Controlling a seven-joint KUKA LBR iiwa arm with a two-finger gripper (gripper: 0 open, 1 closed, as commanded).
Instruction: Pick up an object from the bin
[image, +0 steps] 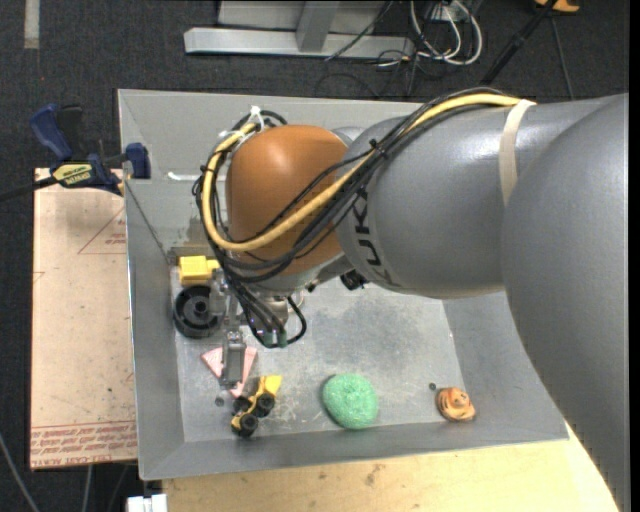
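1. Tool (237, 372) hangs low in the front-left part of the grey metal bin (330, 450), under the arm's orange wrist cover & cable loops. The arm comes in from the right.
2. Tool tip is over the middle of a flat pink triangular piece (213, 360) lying on the bin floor near the left wall. Tip overlaps that piece; touching or just above, can't tell.
3. Tool state: can't tell if wide or narrow. The tip reads as one slim grey strip from this angle.
4. Yellow-and-black toy vehicle (252, 400) lies just in front of the tip, close to the front wall.
5. Black round ring-like part (195, 310) sits left of the tool by the left wall, w/ a yellow block (193, 267) just behind it.
6. Green spongy lump (350, 400) is near the front wall, right of the toy vehicle.
7. Small orange item (455, 403) is farther right, near the front-right corner, well apart from the tool.
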